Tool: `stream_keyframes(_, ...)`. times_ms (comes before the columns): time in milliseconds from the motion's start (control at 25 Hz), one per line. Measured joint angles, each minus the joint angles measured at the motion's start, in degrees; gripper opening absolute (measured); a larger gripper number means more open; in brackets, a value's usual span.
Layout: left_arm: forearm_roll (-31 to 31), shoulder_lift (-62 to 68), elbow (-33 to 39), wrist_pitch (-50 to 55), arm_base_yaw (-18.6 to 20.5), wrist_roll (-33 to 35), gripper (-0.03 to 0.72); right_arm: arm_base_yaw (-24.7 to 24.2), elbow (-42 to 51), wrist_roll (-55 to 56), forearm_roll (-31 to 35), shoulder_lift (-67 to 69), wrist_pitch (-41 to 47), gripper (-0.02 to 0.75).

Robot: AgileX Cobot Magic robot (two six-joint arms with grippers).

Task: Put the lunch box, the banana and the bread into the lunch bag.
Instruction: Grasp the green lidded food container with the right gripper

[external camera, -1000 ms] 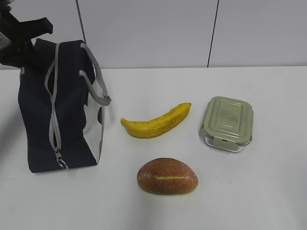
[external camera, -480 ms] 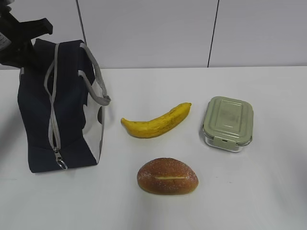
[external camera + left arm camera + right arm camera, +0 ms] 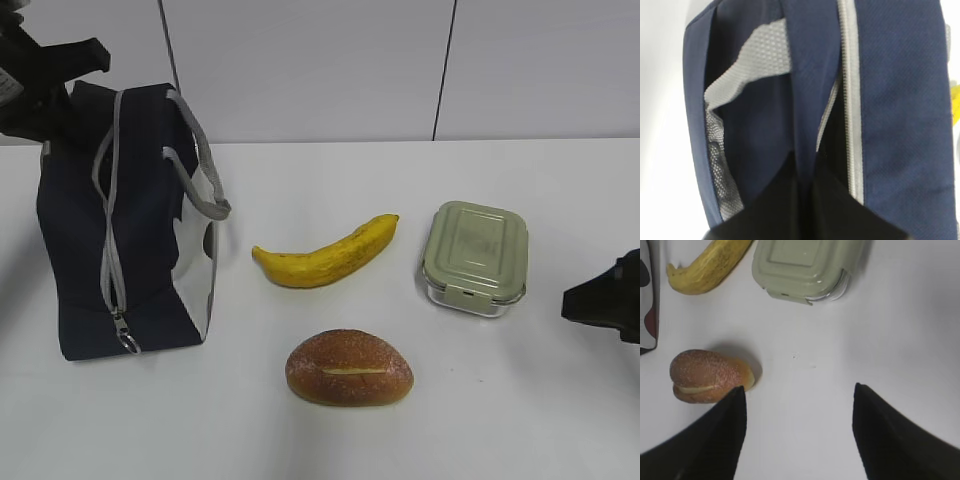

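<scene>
The navy lunch bag (image 3: pixel 80 250) stands at the left, its ring pull (image 3: pixel 127 340) low on the front. My left gripper (image 3: pixel 45 85) is at the bag's top; in the left wrist view it (image 3: pixel 807 162) is shut on a fold of the bag's navy fabric (image 3: pixel 900 100) beside the grey zipper strip (image 3: pixel 852 100). The banana (image 3: pixel 325 255) lies mid-table, the bread (image 3: pixel 348 368) in front of it, the lunch box (image 3: pixel 474 255) to the right. My right gripper (image 3: pixel 603 300) is open and empty; in the right wrist view it (image 3: pixel 799 387) hovers over bare table right of the bread (image 3: pixel 705 376), below the lunch box (image 3: pixel 805 265) and the banana (image 3: pixel 705 267).
The white table (image 3: pixel 300 440) meets a white panelled wall (image 3: pixel 320 70) at the back. A grey strap handle (image 3: pixel 205 170) hangs over the bag's white side panel (image 3: pixel 205 290).
My right gripper has come into view at the right edge, beside the lunch box. The bag, the food and my left gripper have barely moved.
</scene>
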Motion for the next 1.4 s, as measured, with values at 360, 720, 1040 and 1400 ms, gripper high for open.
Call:
stream_keyframes(360, 0.0, 1.0, 0.0, -0.1, 0.0, 0.1, 0.001, -10.3, -10.1, -21.0, 19.8, 19.1, 6.8, 0.491)
stream_keyframes(720, -0.3, 1.4, 0.0, -0.5, 0.0, 0.1, 0.001, -15.7, -21.1, -23.6, 22.5, 35.1, 14.5, 0.491)
stream_keyframes(1040, -0.3, 1.4, 0.0, -0.6, 0.0, 0.1, 0.001, -15.7, -23.4, -25.3, 22.8, 40.1, 14.8, 0.491)
stream_keyframes(1400, -0.3, 1.4, 0.0, -0.3, 0.0, 0.1, 0.001, -15.7, -23.5, -31.1, 28.1, 45.9, 16.8, 0.497)
